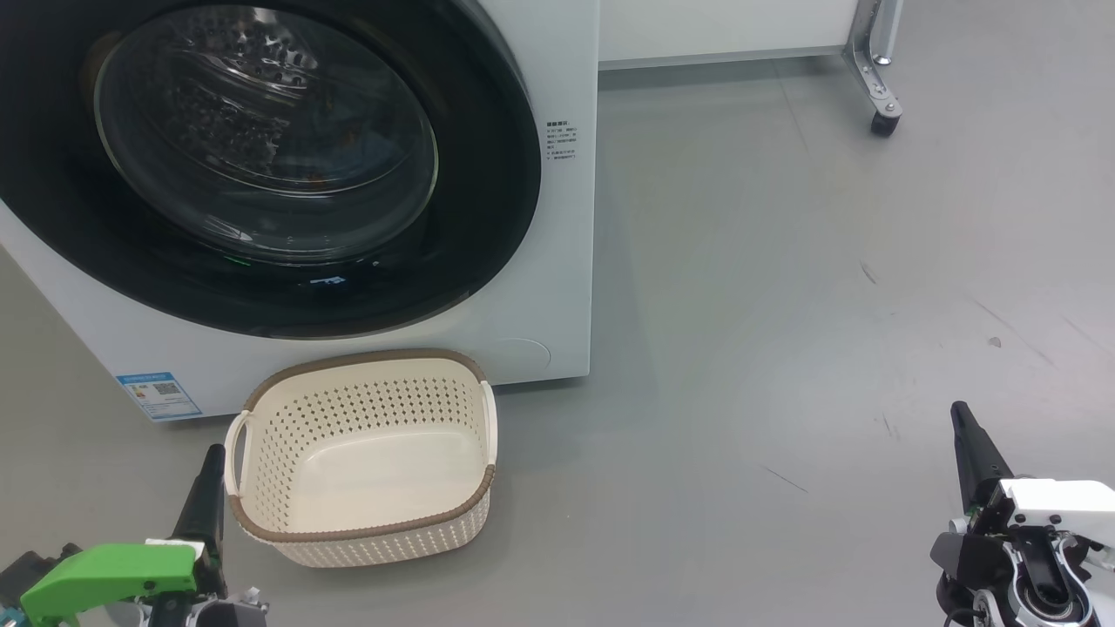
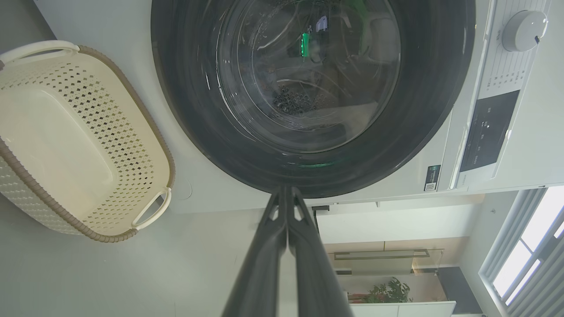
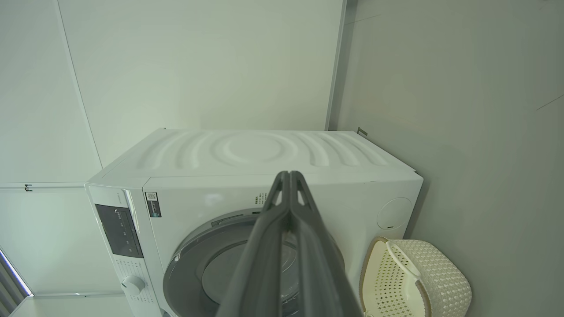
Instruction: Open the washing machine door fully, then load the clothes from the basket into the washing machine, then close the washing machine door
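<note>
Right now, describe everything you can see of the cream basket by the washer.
The small rectangular cream plastic basket has perforated walls, a solid bottom, a brown woven-look rim and two white side handles. It stands upright and empty on the grey floor, just before the white front-loading washing machine; whether they touch is unclear.

We see a white washer (image 1: 571, 261) whose door (image 1: 488, 174) has a glossy black rim around clear glass, with a blue label (image 1: 158, 394) at one lower corner. The basket (image 1: 383, 540) is cream, patterned with rows of small diamond holes, its rim brown and woven-looking, its handles white. The floor (image 1: 784, 305) is plain grey with faint dark scuffs.
</note>
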Robot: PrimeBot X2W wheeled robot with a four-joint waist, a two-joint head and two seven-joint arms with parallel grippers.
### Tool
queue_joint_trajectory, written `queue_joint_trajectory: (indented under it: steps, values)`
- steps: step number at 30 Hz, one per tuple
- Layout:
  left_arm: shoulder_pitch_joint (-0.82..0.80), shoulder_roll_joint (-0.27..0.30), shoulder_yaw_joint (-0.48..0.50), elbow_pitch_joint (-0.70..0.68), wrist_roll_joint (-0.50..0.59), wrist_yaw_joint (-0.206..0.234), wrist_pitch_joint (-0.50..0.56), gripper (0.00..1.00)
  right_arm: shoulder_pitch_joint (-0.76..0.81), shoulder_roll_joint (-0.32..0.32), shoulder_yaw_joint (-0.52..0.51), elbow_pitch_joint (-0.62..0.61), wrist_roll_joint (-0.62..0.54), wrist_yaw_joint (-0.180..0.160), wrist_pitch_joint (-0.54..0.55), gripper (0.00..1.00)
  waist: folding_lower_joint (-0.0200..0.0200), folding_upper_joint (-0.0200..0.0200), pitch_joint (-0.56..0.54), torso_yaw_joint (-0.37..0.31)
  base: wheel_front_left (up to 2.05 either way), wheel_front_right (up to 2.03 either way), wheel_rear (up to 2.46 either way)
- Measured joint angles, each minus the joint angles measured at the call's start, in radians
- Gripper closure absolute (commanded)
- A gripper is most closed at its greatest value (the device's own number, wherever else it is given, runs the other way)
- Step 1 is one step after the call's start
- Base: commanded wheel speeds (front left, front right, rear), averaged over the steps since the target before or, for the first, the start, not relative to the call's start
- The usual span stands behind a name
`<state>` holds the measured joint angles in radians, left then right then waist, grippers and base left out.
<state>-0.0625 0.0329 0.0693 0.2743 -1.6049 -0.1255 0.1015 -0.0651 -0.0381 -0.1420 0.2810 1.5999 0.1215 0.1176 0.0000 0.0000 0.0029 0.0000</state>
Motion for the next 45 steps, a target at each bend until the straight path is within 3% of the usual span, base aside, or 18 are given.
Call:
queue_joint_trajectory:
  steps: [45]
  values:
    - [0.000,0.000,0.001,0.000,0.000,0.000,0.000,1.00,0.000,0.000,0.002,-0.001,0.000,0.000,0.000,1.00,0.0000,0.0000,0.000,0.000,0.00,0.00,0.00]
